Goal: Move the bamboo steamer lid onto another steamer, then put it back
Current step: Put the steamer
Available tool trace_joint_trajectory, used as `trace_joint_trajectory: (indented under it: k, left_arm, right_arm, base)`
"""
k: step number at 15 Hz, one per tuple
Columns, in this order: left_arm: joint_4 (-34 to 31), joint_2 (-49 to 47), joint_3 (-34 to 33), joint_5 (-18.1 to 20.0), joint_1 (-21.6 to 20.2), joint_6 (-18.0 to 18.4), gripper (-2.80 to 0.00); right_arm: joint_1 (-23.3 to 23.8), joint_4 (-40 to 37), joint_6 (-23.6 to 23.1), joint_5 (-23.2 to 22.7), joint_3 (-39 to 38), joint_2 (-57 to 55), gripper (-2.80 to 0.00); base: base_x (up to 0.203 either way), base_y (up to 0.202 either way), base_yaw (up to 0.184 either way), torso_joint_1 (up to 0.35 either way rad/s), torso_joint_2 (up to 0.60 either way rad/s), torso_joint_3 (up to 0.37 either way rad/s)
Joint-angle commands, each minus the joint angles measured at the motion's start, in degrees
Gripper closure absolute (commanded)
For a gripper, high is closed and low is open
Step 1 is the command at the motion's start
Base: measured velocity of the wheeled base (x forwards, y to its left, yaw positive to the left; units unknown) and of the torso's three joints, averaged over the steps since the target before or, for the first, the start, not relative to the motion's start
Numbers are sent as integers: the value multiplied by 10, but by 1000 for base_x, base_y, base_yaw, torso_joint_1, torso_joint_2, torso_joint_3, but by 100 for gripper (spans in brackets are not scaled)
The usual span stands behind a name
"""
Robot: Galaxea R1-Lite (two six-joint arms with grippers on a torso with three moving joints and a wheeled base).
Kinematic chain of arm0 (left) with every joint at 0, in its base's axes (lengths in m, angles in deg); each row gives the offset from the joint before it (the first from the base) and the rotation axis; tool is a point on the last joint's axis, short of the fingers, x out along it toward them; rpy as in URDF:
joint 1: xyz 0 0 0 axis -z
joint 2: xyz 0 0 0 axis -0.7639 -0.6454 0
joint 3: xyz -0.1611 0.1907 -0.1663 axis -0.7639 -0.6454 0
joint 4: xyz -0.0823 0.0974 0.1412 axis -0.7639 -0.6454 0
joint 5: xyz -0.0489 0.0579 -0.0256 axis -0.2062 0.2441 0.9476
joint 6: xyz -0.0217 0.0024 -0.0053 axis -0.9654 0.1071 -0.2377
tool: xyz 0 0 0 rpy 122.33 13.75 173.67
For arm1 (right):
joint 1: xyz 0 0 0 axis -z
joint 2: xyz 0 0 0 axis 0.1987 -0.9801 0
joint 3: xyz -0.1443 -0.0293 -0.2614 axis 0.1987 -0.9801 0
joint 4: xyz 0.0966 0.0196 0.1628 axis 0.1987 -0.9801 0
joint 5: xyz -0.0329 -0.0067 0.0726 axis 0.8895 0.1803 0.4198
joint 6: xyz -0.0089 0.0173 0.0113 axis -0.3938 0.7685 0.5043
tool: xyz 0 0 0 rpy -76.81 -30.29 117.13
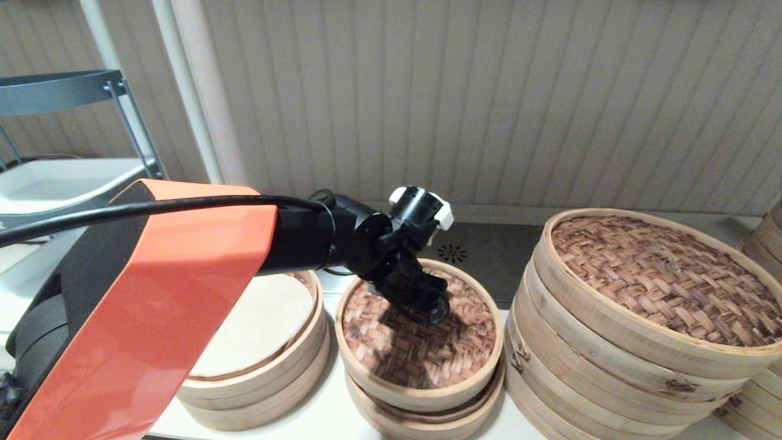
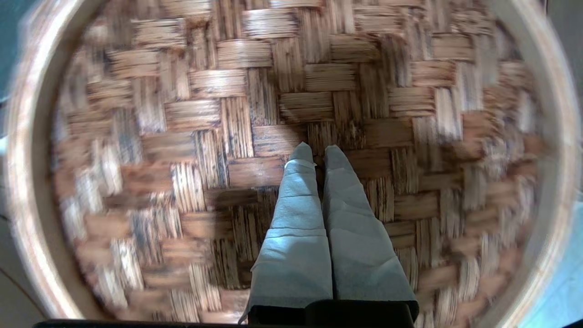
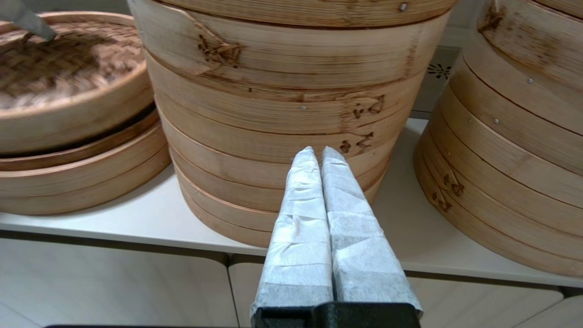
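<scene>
Lid [image 1: 421, 333] is held mid-counter just above a small steamer base [image 1: 427, 406], w/ the left gripper [image 1: 427, 299] right over its centre. In the left wrist view the fingers [image 2: 298, 205] are pinched together, tips at the weave around the lid's [image 2: 182, 136] middle; the loop handle isn't visible, but it's prob. caught between them.

The other steamer [image 1: 256, 373], lidless w/ pale liner showing, is just beside the lid on the robot's left.

Step, prob.: lowering the lifted lid onto the base. Which leg of the task this is can't be judged. Next move needs a level set-down on the base under the lid, then a release.

Right gripper [image 3: 319, 155] is parked low at the counter [image 3: 114, 214] edge, jaws closed on nothing, facing the big stack [image 3: 291, 105]. This view also shows a second big stack [image 3: 514, 159] farther right, and the lid [image 3: 68, 91] side-on, not seated, with a dark gap between it and its base. Head view alone shows the liner.
</scene>
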Motion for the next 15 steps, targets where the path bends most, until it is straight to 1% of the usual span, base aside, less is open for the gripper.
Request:
trace_joint_trajectory:
  k: [1,6,11,15]
  left_arm:
    - [-1,-6,0,0,1,0,0]
    - [-2,-6,-1,0,5,-1,0]
    - [-11,1,-2,0,21,-3,0]
    - [-12,-4,-1,0,22,-5,0]
  right_arm:
    - [0,0,0,0,-1,0,0]
    - [0,0,0,0,-1,0,0]
    - [-1,0,0,0,-1,0,0]
    - [-1,0,0,0,-1,0,0]
  base:
    - [0,0,0,0,0,0]
    - [0,0,0,0,0,0]
    - [0,0,0,0,0,0]
    - [0,0,0,0,0,0]
